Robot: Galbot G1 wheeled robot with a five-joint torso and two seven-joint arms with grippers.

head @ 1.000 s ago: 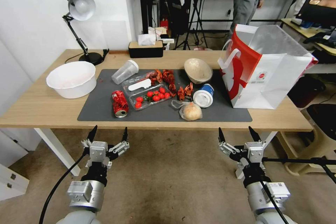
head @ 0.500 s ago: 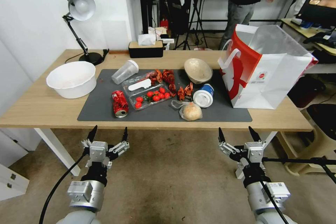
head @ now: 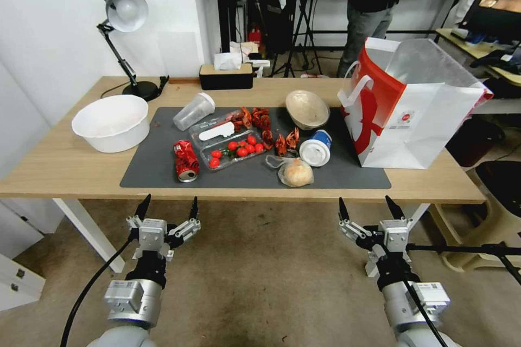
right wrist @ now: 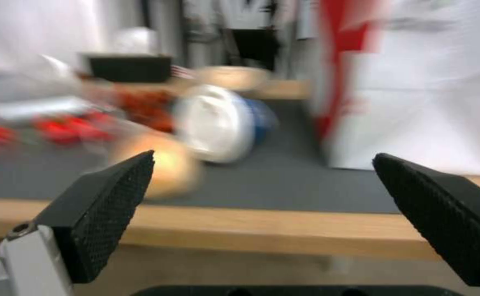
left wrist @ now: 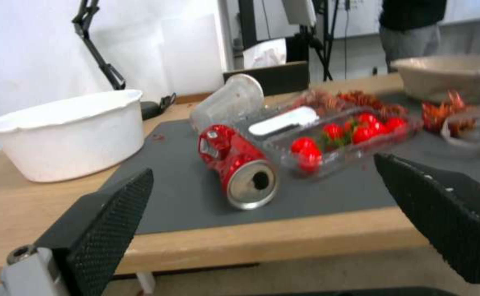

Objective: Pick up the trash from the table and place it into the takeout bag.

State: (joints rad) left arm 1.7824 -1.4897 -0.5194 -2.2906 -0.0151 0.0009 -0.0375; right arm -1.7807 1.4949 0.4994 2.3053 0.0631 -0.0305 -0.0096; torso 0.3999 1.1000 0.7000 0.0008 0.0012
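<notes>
Light-wood tabletop (head: 70, 165), carrying a dark grey mat (head: 163, 173). Takeout bag (head: 429, 124): upright at the mat's right end, mouth open. Beige bowl (head: 307, 109): far side of the mat, tilted. Clear cup (head: 194, 111): on its side, far left. Red can (head: 185, 160): crushed, near left. Blue-and-white cup (head: 316, 149) and bagged bun (head: 296, 172): near right. 2 grippers, left gripper (head: 167, 209) and right gripper (head: 368, 208): below the near edge, fingers spread wide, empty.

Matt grey mat (head: 163, 173); light-wood table (head: 65, 165); shiny metal can (head: 185, 160).
</notes>
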